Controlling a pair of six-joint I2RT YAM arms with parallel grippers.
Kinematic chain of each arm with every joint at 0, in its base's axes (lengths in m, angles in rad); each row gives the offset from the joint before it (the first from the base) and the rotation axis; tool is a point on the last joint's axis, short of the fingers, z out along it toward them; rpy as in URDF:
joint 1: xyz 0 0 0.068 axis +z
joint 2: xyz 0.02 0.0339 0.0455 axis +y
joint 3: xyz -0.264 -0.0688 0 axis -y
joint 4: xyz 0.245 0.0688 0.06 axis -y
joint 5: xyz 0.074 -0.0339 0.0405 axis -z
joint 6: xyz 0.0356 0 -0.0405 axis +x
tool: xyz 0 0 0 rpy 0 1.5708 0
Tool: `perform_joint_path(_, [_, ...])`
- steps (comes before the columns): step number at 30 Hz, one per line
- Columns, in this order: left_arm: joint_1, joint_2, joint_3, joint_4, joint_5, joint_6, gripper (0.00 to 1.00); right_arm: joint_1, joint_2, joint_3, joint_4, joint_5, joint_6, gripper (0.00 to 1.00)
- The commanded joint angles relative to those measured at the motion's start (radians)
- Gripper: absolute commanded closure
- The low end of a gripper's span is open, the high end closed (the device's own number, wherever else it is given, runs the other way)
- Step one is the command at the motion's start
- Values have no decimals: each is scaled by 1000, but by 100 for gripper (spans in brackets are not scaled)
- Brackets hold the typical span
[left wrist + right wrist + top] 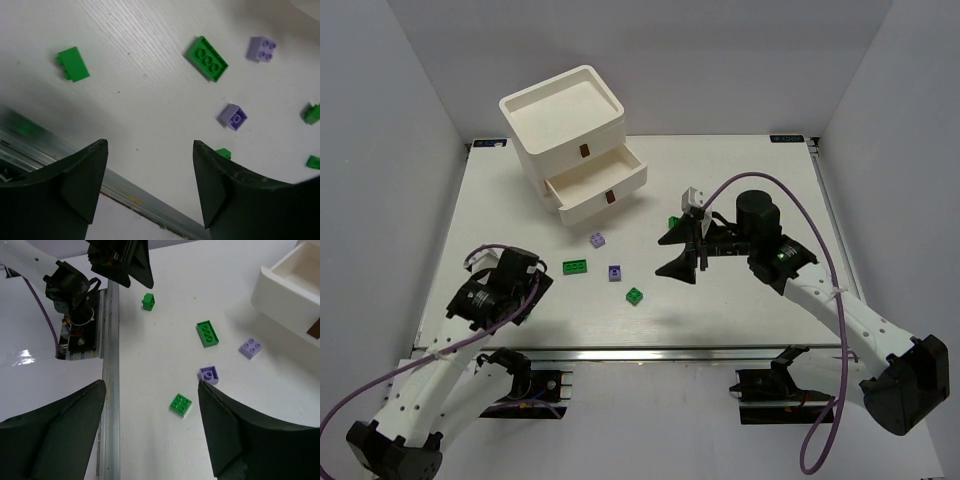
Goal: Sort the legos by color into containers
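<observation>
Legos [615,272] lie loose across the middle of your worktop. None is sorted as far as the views show: the one drawer [592,178] pulled out of the white drawer unit [560,105] at the far left corner looks bare inside, though its back is hidden.

Two purple bricks [598,240], a long green brick [575,266] and a square green brick [635,295] sit between the unit and the near edge. Another green brick [673,222] lies just beside your right gripper [685,252], which is mid-worktop with its jaws spread wide, holding nothing. Your left gripper [150,170] hangs near the near left corner, equally wide and empty, with a small green brick [72,64] close ahead of it.

Every brick seen has yet to be picked. Nothing blocks the way to the drawer. The likeliest snag, by my judgement, is both arms reaching into the same patch.
</observation>
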Motion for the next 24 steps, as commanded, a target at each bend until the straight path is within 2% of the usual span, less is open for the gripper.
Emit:
perform_joint_path(1, [4, 59, 45, -132, -88, -128, 19, -36, 2, -22, -25, -32, -7, 22])
perform_joint_path(4, [4, 126, 31, -121, -124, -135, 15, -59, 22, 15, -63, -75, 3, 45])
perform_joint_path(5, [4, 143, 25, -115, -136, -138, 13, -65, 23, 16, -70, -93, 8, 60])
perform_joint_path(7, [13, 202, 23, -90, -157, -139, 12, -69, 14, 13, -74, -109, 14, 68])
perform_joint_path(16, [99, 386, 10, 35, -122, -64, 10, -117, -3, 16, -111, -112, 3, 60])
perform_joint_path(24, [212, 433, -58, 155, -58, 28, 9, -154, 2, 15, -114, -126, 3, 58])
